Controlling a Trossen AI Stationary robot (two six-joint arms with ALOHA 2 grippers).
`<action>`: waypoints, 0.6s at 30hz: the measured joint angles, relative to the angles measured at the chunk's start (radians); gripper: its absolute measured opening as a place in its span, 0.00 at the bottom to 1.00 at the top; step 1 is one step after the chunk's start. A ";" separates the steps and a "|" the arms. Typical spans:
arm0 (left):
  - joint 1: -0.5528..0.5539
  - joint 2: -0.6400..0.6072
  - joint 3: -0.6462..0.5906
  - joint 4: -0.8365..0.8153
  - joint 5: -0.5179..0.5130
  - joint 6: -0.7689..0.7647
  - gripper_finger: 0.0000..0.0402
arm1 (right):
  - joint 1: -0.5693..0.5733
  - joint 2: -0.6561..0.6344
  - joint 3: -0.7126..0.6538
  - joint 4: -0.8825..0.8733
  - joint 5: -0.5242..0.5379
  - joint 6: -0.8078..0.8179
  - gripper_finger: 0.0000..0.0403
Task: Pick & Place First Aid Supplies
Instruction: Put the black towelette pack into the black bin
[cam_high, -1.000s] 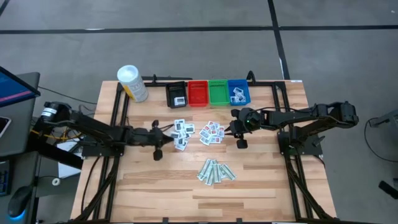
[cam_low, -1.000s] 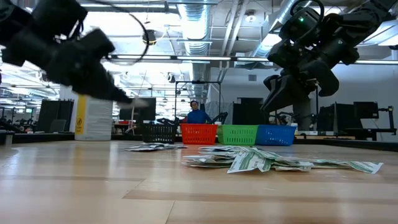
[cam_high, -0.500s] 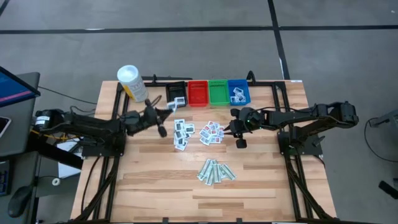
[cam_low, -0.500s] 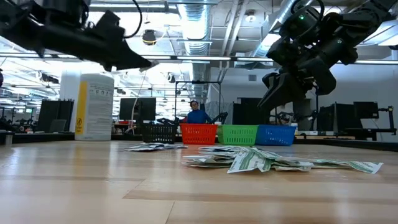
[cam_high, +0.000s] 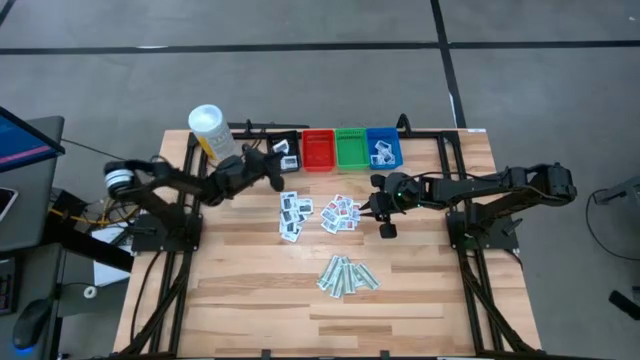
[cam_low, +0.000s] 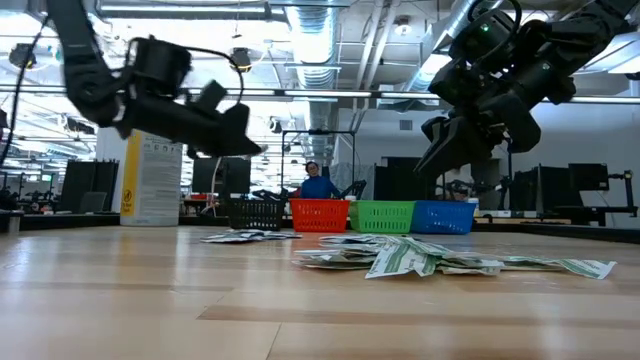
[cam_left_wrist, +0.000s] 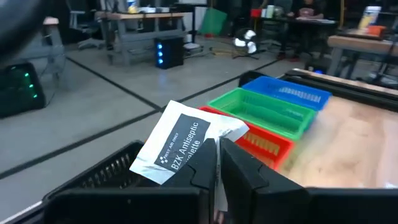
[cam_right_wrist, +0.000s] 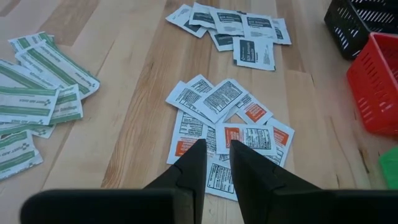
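The wooden table (cam_high: 250, 290) carried four small bins along its far edge: black (cam_high: 284, 152), red (cam_high: 318, 150), green (cam_high: 351, 148) and blue (cam_high: 384, 147). A white canister (cam_high: 212, 133) stood at the far left corner.

The left gripper (cam_high: 272, 163) hung above the black bin, its fingers pressed together on a white antiseptic packet (cam_left_wrist: 185, 142) with a dark printed panel; the packet's lower edge was hidden behind the fingers.

The right gripper (cam_high: 383, 212) hovered just beside the red-print packets (cam_high: 341, 213), above the table, fingers (cam_right_wrist: 194, 163) only slightly apart and holding nothing.

The dark-print packets (cam_high: 293, 214) lay to the left of those. Nearer the front edge lay the pale-green strips (cam_high: 346, 274), partly cut off in the right wrist view. White packets showed in the blue bin; their print was too small to read.
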 joint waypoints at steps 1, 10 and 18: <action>0.006 0.024 0.023 0.000 0.014 0.002 0.05 | 0.000 0.000 0.000 0.000 0.000 0.000 0.16; 0.053 0.115 0.096 -0.018 -0.022 0.030 0.05 | 0.000 0.000 0.000 -0.011 0.000 0.001 0.16; 0.079 0.126 0.096 -0.098 0.040 -0.012 0.05 | 0.000 0.000 0.000 -0.011 0.001 -0.014 0.16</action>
